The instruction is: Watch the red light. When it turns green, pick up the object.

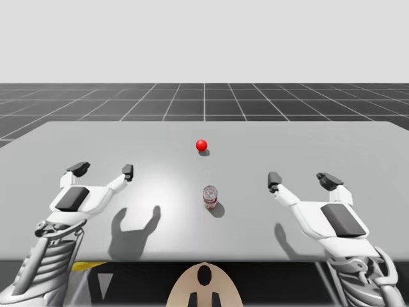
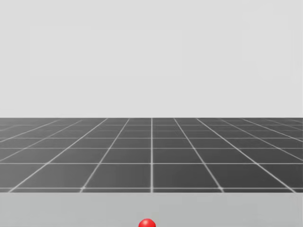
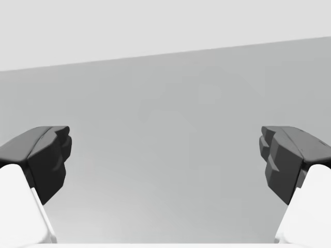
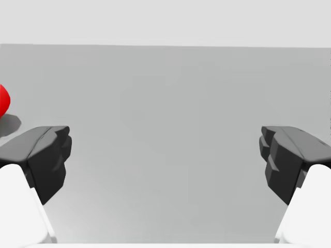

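A small red and silver can (image 1: 210, 197) stands upright near the middle of the grey table (image 1: 332, 144). Beyond it glows the round light (image 1: 202, 145), red now; the head view catches the light (image 2: 147, 223) low on the table, and the right wrist view shows the light (image 4: 2, 101) off to the side of one finger. My left gripper (image 1: 103, 170) hovers open to the left of the can, well apart from it. On the can's other side my right gripper (image 1: 298, 180) is open too, nothing between its fingers. Wide-open left gripper (image 3: 165, 160) and right gripper (image 4: 165, 160) face bare tabletop.
The table's far edge (image 2: 151, 193) runs across the head view, with a dark gridded floor (image 2: 151, 151) behind it. Both arms cast shadows on the table beside them.
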Controlling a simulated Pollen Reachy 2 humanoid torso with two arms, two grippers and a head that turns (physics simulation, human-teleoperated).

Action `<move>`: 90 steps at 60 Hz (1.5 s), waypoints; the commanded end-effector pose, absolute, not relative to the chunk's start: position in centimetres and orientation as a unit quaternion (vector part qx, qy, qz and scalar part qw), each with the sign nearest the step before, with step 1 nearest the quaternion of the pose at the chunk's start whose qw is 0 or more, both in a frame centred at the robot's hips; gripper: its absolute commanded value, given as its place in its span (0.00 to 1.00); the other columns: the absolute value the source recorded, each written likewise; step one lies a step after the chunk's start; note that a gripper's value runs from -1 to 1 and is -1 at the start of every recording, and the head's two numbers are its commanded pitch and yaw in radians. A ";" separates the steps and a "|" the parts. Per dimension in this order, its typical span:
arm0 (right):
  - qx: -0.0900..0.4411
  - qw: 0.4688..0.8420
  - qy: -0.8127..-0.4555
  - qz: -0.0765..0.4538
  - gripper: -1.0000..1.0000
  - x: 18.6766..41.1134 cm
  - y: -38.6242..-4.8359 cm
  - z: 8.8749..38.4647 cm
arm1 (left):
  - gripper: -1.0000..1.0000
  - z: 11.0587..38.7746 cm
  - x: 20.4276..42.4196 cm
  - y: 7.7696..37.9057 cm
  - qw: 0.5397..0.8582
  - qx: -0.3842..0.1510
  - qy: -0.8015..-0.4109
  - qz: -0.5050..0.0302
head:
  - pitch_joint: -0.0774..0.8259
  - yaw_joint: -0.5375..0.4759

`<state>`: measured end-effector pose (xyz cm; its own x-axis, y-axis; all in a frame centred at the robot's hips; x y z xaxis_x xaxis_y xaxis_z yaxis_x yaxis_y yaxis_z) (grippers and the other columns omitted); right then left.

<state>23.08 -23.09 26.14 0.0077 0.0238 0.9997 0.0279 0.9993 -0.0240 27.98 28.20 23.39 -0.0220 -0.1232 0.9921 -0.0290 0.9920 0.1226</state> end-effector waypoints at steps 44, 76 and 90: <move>0.000 0.717 -0.697 -0.023 0.00 22.3 -22.4 26.0 | 0.00 23.4 27.9 28.5 0.705 0.056 -0.706 -0.035 | 0.54 0.53; -0.001 0.717 -0.697 -0.018 0.00 22.3 -22.1 25.9 | 0.00 23.3 27.9 28.4 0.706 0.057 -0.705 -0.037 | 0.55 0.54; -0.001 0.717 -0.697 -0.017 0.00 22.3 -22.1 25.9 | 0.00 23.3 27.9 28.4 0.706 0.057 -0.705 -0.037 | 0.55 0.55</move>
<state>22.38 -22.37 26.04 0.0240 -0.0024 0.9997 0.0246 0.9997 0.0018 27.89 28.37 23.35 0.0025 -0.1325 0.9912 -0.0279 0.9908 0.1325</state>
